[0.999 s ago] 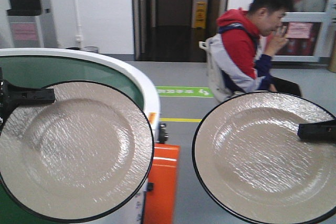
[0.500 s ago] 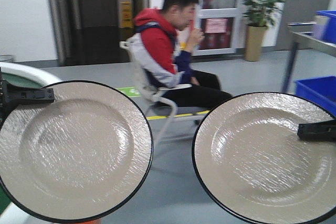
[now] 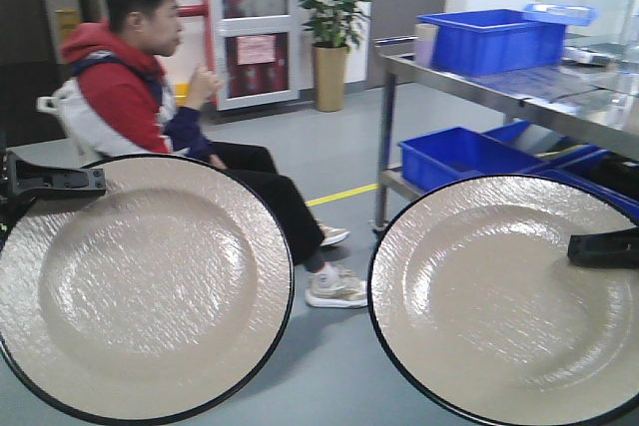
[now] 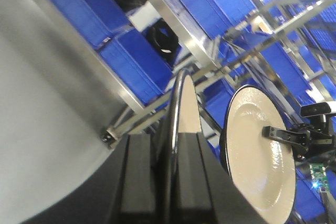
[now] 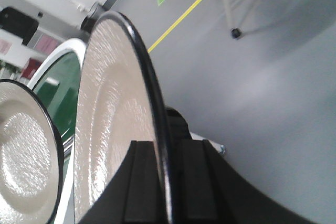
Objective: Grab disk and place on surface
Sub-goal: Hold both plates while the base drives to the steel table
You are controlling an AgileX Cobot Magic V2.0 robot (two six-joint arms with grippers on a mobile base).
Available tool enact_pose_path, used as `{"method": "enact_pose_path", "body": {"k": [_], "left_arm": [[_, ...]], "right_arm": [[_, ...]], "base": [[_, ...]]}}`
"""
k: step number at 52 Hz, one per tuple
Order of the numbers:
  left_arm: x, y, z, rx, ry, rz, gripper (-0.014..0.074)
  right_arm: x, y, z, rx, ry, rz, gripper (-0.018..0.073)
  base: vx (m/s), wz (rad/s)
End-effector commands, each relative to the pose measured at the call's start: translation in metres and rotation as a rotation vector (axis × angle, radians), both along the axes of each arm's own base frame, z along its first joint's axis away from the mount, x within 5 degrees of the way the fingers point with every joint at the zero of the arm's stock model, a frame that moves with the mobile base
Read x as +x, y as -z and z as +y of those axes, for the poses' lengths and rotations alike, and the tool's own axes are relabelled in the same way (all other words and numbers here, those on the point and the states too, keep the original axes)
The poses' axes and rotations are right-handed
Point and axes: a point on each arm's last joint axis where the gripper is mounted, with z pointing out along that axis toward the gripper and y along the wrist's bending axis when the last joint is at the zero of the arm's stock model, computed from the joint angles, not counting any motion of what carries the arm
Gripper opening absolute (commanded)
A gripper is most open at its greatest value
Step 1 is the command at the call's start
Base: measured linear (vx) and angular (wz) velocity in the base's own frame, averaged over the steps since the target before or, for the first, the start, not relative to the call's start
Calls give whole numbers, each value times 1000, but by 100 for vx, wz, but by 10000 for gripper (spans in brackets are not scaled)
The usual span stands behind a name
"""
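**Visitor:** So, what's the front camera giving you?

**Onlooker:** Both arms are loaded. The left end effector (image 3: pixel 58 182) is clamped on the rim of the left disk (image 3: pixel 140 286). The right end effector (image 3: pixel 602 248) pinches the right disk (image 3: pixel 499 296) at its outer edge. Both disks are up in the air, faces toward the camera, side by side and not touching.

**Visitor:** The grab is done, then. And the putting down?

**Onlooker:** Not yet; neither disk rests on anything. Off to the right there's a shiny steel surface (image 3: pixel 559 97) carrying blue bins (image 3: pixel 489 42). I'd guess that's where they go, but that part of the view is blurred and I can't swear it's the one meant. A man in a red hoodie (image 3: pixel 125 97) sits beyond the disks.

**Visitor:** And the left wrist?

**Onlooker:** It shows the left disk edge-on, its dark rim squeezed between two black fingers (image 4: pixel 139 179), jaws shut tight on it. Past it the right disk (image 4: pixel 257 150) hangs in its own clamp, in front of steel racking (image 4: pixel 210 56) and more bins.

**Visitor:** The right wrist?

**Onlooker:** The same on that side: the right disk's rim is gripped between its two fingers, with the left disk (image 5: pixel 23 150) just beside it. Behind them are a green belt (image 5: pixel 55 90) and bare grey floor (image 5: pixel 262 103), with no surface under either disk.

**Visitor:** Roughly halfway?

**Onlooker:** I'd say so. The grasp is secure; carrying to the surface, lowering and letting go are all left to do.
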Motion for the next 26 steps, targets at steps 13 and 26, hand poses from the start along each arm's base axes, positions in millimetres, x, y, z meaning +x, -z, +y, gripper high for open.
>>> {"method": "enact_pose_path", "body": {"k": [13,26], "left_arm": [[-15,-37,-7,-139,36,-103,-8],[-15,-37,-7,-139,36,-103,-8]], "right_arm": [[-7,-30,6,97,9,-114,-9],[-8,-30,6,98,2,-113,-9]], "base": [[23,-40],[32,-22]]}}
